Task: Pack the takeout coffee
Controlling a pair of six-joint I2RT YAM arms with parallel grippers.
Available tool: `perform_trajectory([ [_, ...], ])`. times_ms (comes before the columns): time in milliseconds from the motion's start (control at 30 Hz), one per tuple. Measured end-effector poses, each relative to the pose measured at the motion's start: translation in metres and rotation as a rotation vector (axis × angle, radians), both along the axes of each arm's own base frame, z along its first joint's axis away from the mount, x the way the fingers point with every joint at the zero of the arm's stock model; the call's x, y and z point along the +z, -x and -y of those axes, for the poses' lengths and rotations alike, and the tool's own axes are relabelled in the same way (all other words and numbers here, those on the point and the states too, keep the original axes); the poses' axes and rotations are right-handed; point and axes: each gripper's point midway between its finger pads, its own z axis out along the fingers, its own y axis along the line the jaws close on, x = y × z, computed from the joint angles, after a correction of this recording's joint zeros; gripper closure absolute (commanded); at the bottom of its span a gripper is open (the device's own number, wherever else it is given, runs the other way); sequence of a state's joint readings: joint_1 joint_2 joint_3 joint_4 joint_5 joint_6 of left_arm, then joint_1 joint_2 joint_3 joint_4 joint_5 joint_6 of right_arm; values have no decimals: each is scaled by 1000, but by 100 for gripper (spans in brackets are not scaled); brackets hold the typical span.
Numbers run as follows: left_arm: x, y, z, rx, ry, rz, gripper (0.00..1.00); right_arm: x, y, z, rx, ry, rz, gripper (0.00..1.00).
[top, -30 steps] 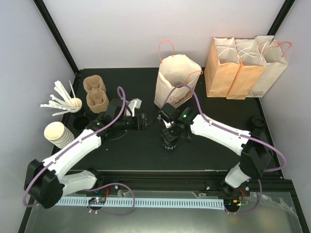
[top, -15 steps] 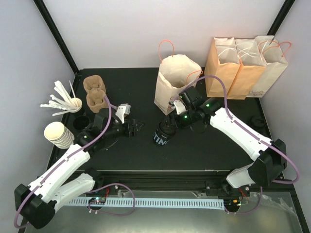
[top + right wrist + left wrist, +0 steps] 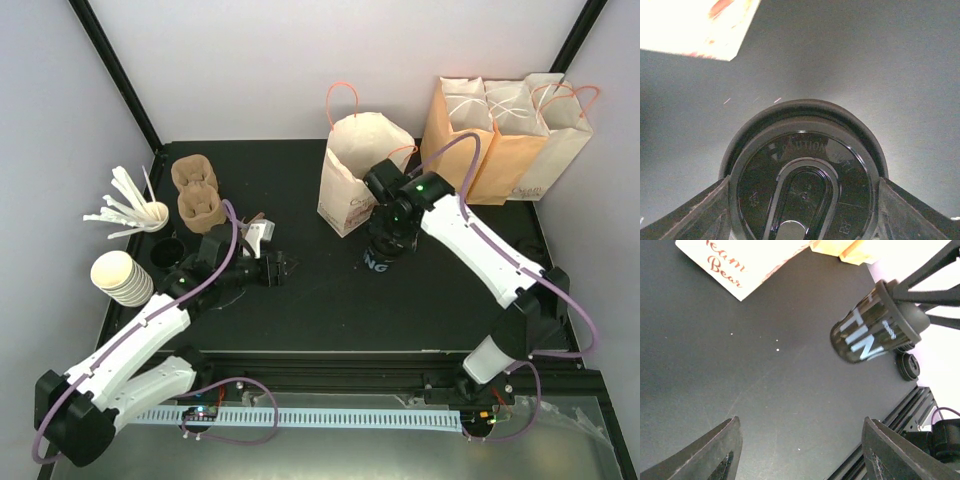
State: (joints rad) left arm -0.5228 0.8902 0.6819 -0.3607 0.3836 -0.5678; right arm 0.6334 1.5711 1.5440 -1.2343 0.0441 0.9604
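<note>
The small black paper cup with a round black plastic lid was held over the black table, just near and right of the open pale paper bag with pink handles. The right gripper pinched it at the lid rim, one finger on each side. The left gripper hovered well apart to the left, its fingers spread and holding nothing.

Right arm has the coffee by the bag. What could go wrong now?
The right gripper clamps the takeout coffee only at its lid, so the lid might pop off. The open paper bag stands unsupported, with the left gripper open and away; a knock on its rim could tip it. Its pink handle near the arm might snag.
</note>
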Motion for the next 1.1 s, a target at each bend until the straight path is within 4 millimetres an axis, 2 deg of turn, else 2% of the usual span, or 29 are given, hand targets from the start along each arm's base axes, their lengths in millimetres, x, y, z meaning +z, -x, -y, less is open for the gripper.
perform_trajectory([
  [133, -4, 0, 5, -15, 14, -26, 32, -3, -12, 39, -210, 216, 11, 53],
  [300, -2, 1, 9, -28, 39, -29, 32, -18, -27, 64, -328, 411, 24, 48],
  [433, -1, 2, 9, -35, 42, -32, 32, -23, -45, 62, -271, 457, 60, 47],
  [533, -2, 2, 9, -39, 37, -27, 32, -24, -62, 51, -128, 426, 150, 46],
  [600, -2, 3, 9, -42, 32, -25, 32, -27, -64, 47, -39, 406, 195, 44],
  [733, -2, 5, 6, -43, 22, -17, 32, -43, -49, 48, 158, 376, 244, 44],
  [800, -2, 6, 5, -44, 17, -12, 32, -48, -50, 48, 219, 354, 256, 44],
  [933, -4, 6, 3, -43, -4, -13, 32, -58, -69, 58, 248, 336, 267, 45],
  [1100, -3, 5, 0, -34, -30, -7, 32, -70, -78, 62, 270, 313, 259, 42],
])
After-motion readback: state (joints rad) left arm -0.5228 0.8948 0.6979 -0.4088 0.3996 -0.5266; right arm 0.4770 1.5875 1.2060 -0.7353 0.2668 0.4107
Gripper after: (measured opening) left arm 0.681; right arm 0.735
